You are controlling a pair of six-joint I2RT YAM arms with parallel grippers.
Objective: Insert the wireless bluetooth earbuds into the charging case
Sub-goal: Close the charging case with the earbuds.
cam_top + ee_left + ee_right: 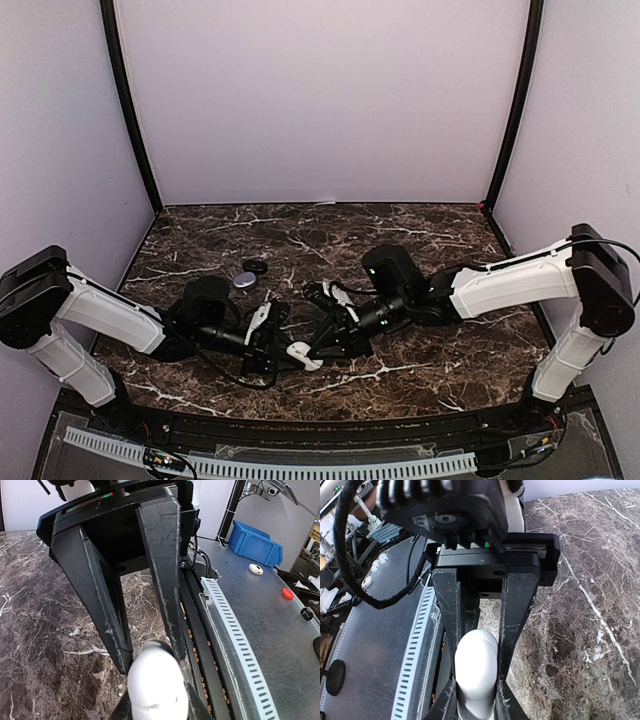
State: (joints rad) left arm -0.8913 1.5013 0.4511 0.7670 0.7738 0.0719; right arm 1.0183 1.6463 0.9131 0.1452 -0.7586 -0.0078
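**Status at the table [430, 235], dark marble top**

1. Both arms reach in to the lower centre of the top view, tips facing each other.
2. White oval case [303, 356]: lower centre of the top view, betw. the two grippers. Lifted off the marble.
3. L gripper [283, 350]: enters from the left. In its wrist view the fingers [159, 580] converge on one end of the case and are clamped on it. The rest of the case bulges past the tips at bottom centre of the frame.
4. R gripper [322, 348]: enters from the right. In its wrist view the case fills the gap betw. the fingers [516, 630], both against its sides, i.e. closed on the case.
5. Earbuds: too small to pick out in any view.
6. Left of centre in the top view, apart from both sets of tips: black ring [256, 267], with a grey disc [245, 281] just beside it.
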